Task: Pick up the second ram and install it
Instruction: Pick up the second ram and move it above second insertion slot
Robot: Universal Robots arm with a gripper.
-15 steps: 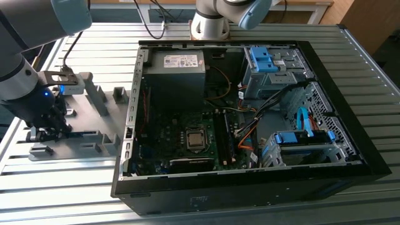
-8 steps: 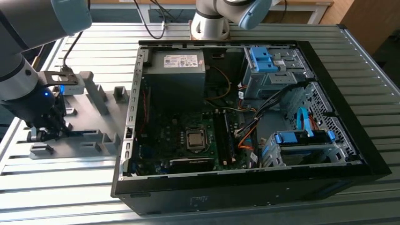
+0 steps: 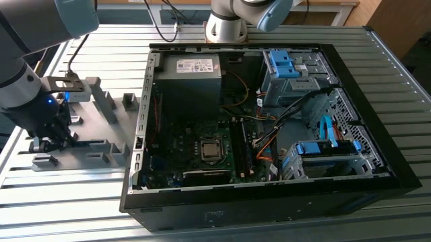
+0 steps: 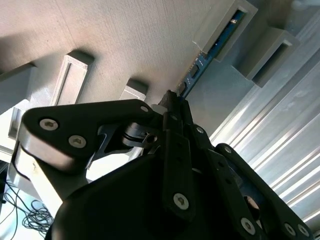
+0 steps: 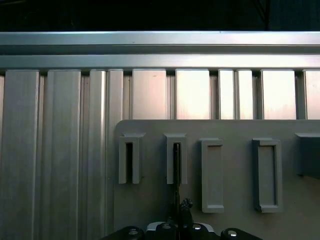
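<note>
- Ribbed aluminium desk [image 3: 60,201] carries an open computer case [image 3: 377,166] and, at the exterior view's left, a grey holder plate [image 3: 101,108].
- Gripper [image 4: 172,102] is low over that plate, pinching the second ram [image 4: 220,40].
- The ram stands on edge in a slotted holder block [image 5: 170,160].

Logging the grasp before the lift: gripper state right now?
gripper: shut on the second ram, which stands in its grey holder.
</note>
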